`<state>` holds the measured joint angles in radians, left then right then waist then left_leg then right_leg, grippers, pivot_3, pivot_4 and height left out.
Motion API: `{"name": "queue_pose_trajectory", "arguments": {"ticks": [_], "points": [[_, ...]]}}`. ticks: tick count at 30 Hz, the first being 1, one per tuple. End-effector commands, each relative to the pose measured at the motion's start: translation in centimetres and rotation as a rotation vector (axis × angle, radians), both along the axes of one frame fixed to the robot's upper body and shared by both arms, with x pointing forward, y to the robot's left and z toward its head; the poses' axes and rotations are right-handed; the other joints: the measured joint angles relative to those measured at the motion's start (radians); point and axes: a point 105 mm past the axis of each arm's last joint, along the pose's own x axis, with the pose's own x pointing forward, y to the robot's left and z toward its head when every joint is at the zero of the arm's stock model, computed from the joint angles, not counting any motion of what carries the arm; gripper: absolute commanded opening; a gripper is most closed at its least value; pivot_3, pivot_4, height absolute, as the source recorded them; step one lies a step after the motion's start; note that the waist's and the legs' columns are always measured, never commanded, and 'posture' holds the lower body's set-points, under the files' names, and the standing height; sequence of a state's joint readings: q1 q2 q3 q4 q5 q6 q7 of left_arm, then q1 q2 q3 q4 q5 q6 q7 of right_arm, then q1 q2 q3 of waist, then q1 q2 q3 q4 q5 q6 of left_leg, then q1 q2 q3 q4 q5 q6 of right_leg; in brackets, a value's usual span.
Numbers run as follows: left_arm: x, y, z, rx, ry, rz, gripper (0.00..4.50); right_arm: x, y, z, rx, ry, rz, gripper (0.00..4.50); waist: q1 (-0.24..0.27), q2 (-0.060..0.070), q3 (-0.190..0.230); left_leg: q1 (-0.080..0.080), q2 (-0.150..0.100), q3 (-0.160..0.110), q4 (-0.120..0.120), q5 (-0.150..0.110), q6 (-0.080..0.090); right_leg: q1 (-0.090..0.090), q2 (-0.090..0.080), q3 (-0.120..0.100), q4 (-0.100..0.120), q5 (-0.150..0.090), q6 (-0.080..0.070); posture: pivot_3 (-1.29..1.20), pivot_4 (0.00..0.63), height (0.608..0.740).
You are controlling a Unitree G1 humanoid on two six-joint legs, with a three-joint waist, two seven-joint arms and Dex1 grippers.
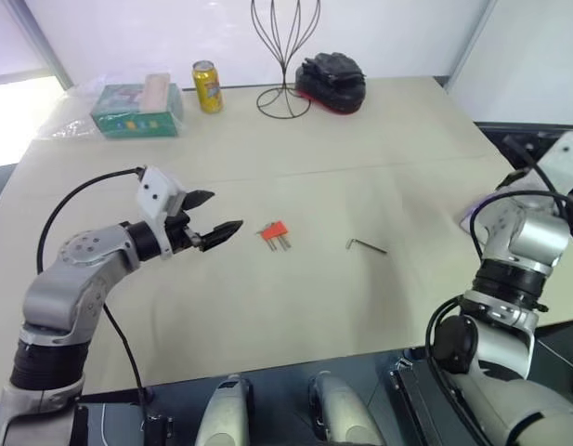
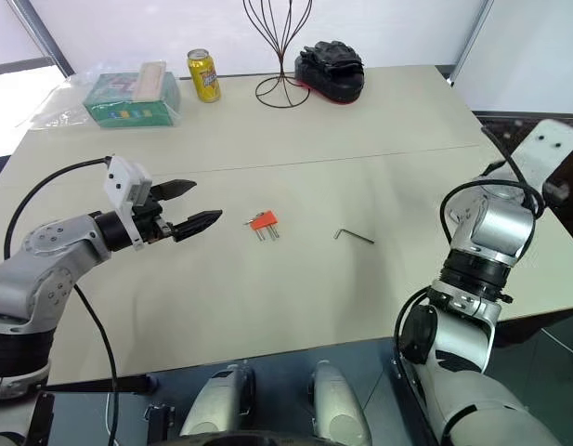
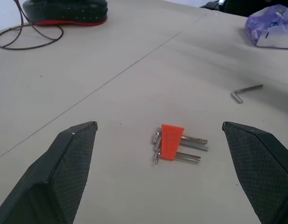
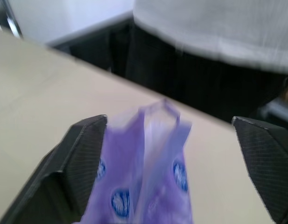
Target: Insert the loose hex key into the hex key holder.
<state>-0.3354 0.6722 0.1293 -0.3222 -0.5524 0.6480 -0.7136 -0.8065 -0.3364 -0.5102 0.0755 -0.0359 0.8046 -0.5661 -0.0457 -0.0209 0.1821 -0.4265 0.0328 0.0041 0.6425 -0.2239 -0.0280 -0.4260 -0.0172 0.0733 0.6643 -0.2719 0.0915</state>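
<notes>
Right now both task things lie loose on the bench (image 1: 267, 167), out in its middle and well away from any edge. The hex key holder (image 1: 275, 230) rests flat with its short keys pointing toward the near edge. The loose hex key (image 1: 365, 245) lies apart from it, toward the bench's right edge, its bent end turned toward the holder.

The left gripper (image 1: 214, 215) hangs well above the surface with its black fingers spread wide and nothing between them, pointing at the holder from the left edge's side but short of it. The right gripper (image 4: 169, 172) is off by the right edge, fingers also wide apart, with the purple-and-white packet (image 4: 144, 182) sitting between them; I cannot tell whether they touch it, but they do not look clamped on it.

Trouble could start with that packet. If it clings to a finger, it may drag across toward the key and knock it away. The key itself is thin and lies flat, so fingers coming down on it could skid it along the bench or pinch it crooked. The holder is small and light; a push from the left fingers would likely spin it, leaving the empty slot facing the wrong way.
</notes>
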Motion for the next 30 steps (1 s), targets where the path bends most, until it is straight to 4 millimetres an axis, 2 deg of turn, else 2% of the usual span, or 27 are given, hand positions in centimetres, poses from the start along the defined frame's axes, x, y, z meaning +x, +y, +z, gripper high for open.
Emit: {"name": "queue_pose_trajectory", "arguments": {"ticks": [1, 4, 6, 8, 9, 11, 13, 16, 21, 25, 30], "points": [[-0.1, -0.2, 1.0, 0.01, -0.05, -0.009, 4.5, 1.9, 3.9, 4.8, -0.156, -0.134, 0.263, 4.43, -0.001, 0.0, 0.0, 0.0, 0.0, 0.0, 0.0, 0.0, 0.0, 0.0, 0.0, 0.0, 0.0, 0.0, 0.0, 0.0, 0.15, 0.74], [-0.1, -0.2, 1.1, 0.01, -0.05, -0.01, 4.5, 4.3, 8.8, 4.5, -0.132, -0.109, 0.623, 4.43, -0.008, 0.0, 0.0, 0.0, 0.001, 0.0, 0.0, 0.0, 0.0, 0.0, 0.001, 0.0, 0.0, 0.0, 0.0, 0.0, 0.15, 0.74], [0.0, 0.0, 1.1, 0.011, -0.049, -0.008, 4.5, 5.2, 13.3, 3.4, -0.048, -0.056, 0.941, 4.43, -0.01, 0.0, 0.0, 0.0, 0.001, 0.0, -0.001, 0.0, 0.0, 0.0, 0.002, 0.0, 0.0, 0.0, 0.0, 0.0, 0.15, 0.74], [0.1, 0.1, 1.1, 0.012, -0.049, -0.007, 4.5, 4.8, 16.8, 2.7, -0.006, -0.005, 1.194, 4.43, -0.009, 0.0, 0.0, 0.0, 0.001, -0.001, -0.001, 0.0, 0.0, 0.0, 0.001, 0.0, 0.0, 0.0, 0.0, 0.0, 0.15, 0.74], [0.1, 0.2, 1.1, 0.012, -0.049, -0.006, 4.5, 4.4, 18.3, 2.3, -0.042, 0.048, 1.32, 4.43, -0.008, 0.0, 0.0, 0.0, 0.001, -0.001, -0.001, 0.0, 0.0, 0.0, 0.001, 0.0, 0.0, 0.0, 0.0, 0.0, 0.15, 0.74], [0.1, 0.3, 1.1, 0.015, -0.049, -0.005, 4.5, 3.6, 20.1, 1.3, -0.095, 0.139, 1.485, 4.43, 0.001, 0.001, 0.001, 0.0, 0.001, 0.0, -0.001, 0.0, 0.0, 0.0, 0.001, 0.0, -0.001, 0.0, 0.0, 0.0, 0.15, 0.74], [0.0, 0.6, 1.2, 0.017, -0.049, -0.003, 4.5, 3.3, 21.2, -0.2, -0.139, 0.228, 1.599, 4.43, 0.006, 0.001, 0.001, 0.0, 0.001, -0.001, -0.001, 0.0, 0.0, 0.0, 0.0, -0.001, -0.002, 0.0, 0.0, 0.0, 0.15, 0.74], [-0.1, 1.0, 1.3, 0.022, -0.05, 0.008, 4.5, 3.8, 22.1, -2.4, -0.174, 0.321, 1.681, 4.43, 0.003, 0.0, 0.001, -0.001, 0.0, 0.0, 0.0, 0.0, 0.0, 0.0, 0.0, -0.001, -0.002, 0.0, 0.0, 0.0, 0.15, 0.74], [-0.9, 1.9, 1.4, 0.024, -0.041, 0.044, 4.5, 3.6, 25.0, -7.4, -0.224, 0.458, 1.815, 4.43, -0.002, 0.0, 0.002, 0.0, 0.001, 0.0, 0.0, 0.0, 0.0, 0.0, 0.001, -0.001, -0.002, 0.0, 0.0, 0.0, 0.15, 0.74], [-1.5, 2.6, 1.4, 0.029, -0.035, 0.074, 4.5, 3.2, 26.7, -8.9, -0.22, 0.467, 1.868, 4.43, 0.001, 0.0, 0.002, -0.001, 0.001, 0.0, -0.001, 0.0, 0.001, -0.001, 0.001, -0.001, -0.001, 0.0, 0.0, 0.0, 0.15, 0.74], [-2.0, 3.4, 1.6, 0.035, -0.03, 0.106, 4.5, 3.1, 28.1, -9.7, -0.248, 0.47, 1.892, 4.43, 0.005, 0.0, 0.002, -0.001, 0.001, -0.001, 0.0, 0.0, 0.0, -0.001, 0.0, -0.001, -0.001, 0.0, 0.0, 0.0, 0.15, 0.74]]}}
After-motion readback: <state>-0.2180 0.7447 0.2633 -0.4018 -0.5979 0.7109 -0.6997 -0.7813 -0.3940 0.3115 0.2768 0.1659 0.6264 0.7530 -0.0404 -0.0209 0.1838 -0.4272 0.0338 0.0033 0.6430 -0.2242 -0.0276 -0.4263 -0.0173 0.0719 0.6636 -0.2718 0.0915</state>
